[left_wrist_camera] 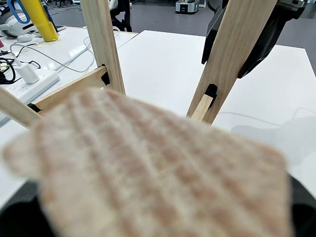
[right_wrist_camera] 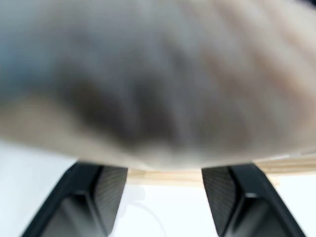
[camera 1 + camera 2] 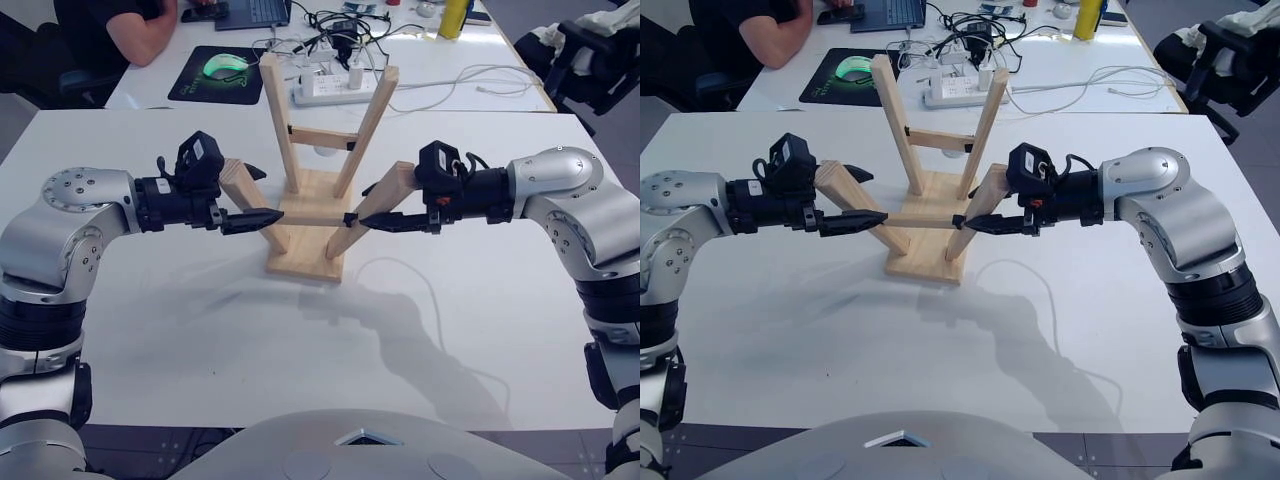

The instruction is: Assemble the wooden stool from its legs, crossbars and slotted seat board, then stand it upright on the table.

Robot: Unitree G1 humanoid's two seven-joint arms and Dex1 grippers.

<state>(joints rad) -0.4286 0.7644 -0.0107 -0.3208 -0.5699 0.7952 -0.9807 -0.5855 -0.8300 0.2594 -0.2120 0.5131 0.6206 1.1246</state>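
The stool stands upside down at the centre of the white worktop (image 3: pixel 200 330), its slotted seat board (image 3: pixel 305 265) lying flat and its legs pointing up. The left gripper (image 3: pixel 270 194) straddles the left front leg (image 3: pixel 232 178), which leans toward the left of the frame. The right gripper (image 3: pixel 360 205) clamps the right front leg (image 3: pixel 395 182), which leans right. A front crossbar (image 3: pixel 315 217) spans between these legs. Behind them, the two rear legs (image 3: pixel 280 120) are joined by a rear crossbar (image 3: pixel 322 138).
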